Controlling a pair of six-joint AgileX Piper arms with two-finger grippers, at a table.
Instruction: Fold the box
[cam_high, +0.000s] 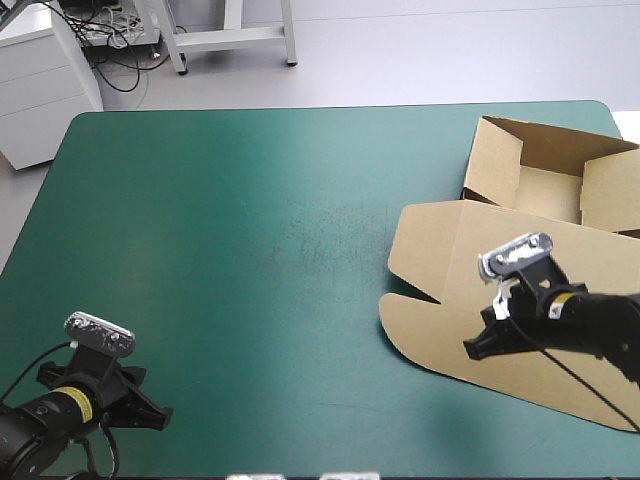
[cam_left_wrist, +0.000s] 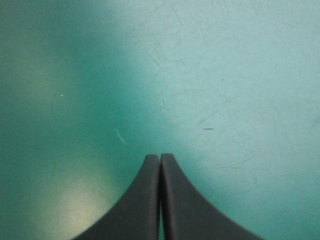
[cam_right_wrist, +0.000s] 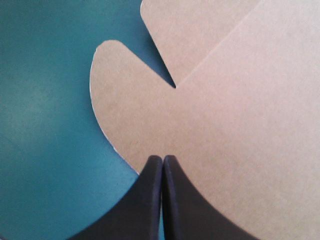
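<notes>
The desk (cam_high: 250, 230) has a teal-green cover that fills almost the whole high view. The cover is bare over its left and middle parts. In the left wrist view it shows some fine scratches and a soft patch of light. Beyond the far edge there is a pale floor, and a white drawer cabinet (cam_high: 40, 80) stands past the far left corner, with some cables on the floor near it.

The box (cam_high: 440, 250) is on the right side of the desk. Its tray part is at the far right, with the walls raised and the inside open. The lid lies flat on the cover, reaching toward the near edge. On the left side of the lid there are two rounded flaps, separated by a narrow notch (cam_right_wrist: 172, 85).

The right gripper (cam_high: 478, 347) is over the near left part of the lid. Its black fingers (cam_right_wrist: 175, 200) are pressed together into one point, just at the edge of the rounded flap. I cannot tell if they touch the board; no board shows between them.

The left gripper (cam_high: 160, 415) is at the near left corner, well apart from the box. Its fingers are also pressed together and hold nothing, with only bare cover ahead of them.
</notes>
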